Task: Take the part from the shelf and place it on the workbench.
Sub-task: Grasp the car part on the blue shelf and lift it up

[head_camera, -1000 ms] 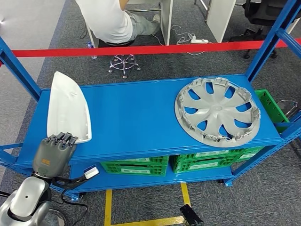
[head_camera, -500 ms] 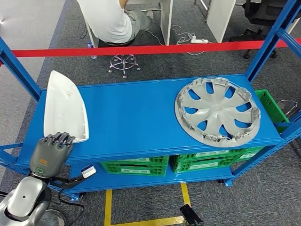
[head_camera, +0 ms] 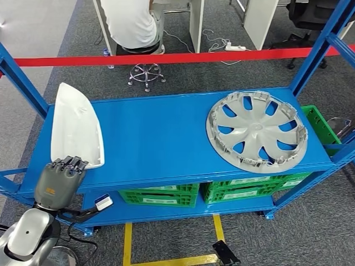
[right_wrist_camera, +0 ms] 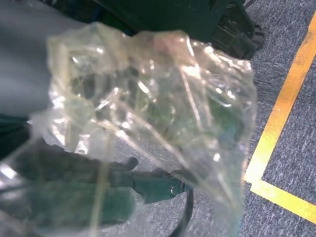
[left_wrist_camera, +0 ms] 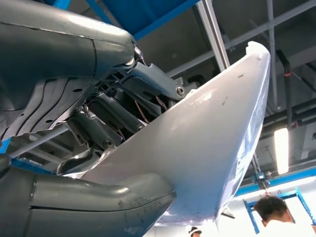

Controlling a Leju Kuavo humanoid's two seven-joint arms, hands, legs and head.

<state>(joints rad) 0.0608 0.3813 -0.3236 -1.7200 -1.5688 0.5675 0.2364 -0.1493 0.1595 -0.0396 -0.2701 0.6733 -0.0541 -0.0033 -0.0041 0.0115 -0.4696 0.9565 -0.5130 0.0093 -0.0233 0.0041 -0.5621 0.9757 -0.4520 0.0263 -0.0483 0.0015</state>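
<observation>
The blue steel shelf [head_camera: 167, 138] spans the head view, its top deck carrying one part. Green plastic crates [head_camera: 159, 195] sit on the lower deck.

At the right end of the deck lies a silver wheel cover [head_camera: 256, 131], flat, with curved spokes and a ring of clips around its rim.

The task part is a white moulded shell [head_camera: 76, 126], possibly a mirror housing, above the left end of the deck. It is smooth and glossy, broad at the near end and tapering to a rounded tip at the far end, with a raised lip along its edge. The whole shell is held up clear of the deck, its far tip highest.

The left hand [head_camera: 56, 183] holds the shell at its near edge: the dark fingers [left_wrist_camera: 111, 111] lie over the inner face and the thick grey thumb [left_wrist_camera: 97, 205] presses the outer face, so the part is clamped between them.

The right wrist view shows crumpled clear plastic film [right_wrist_camera: 149, 113] in front of the hand; whether the right hand's fingers are apart or curled cannot be told.

A person [head_camera: 130, 22] sits on a stool behind a red barrier tape [head_camera: 176, 58]
</observation>
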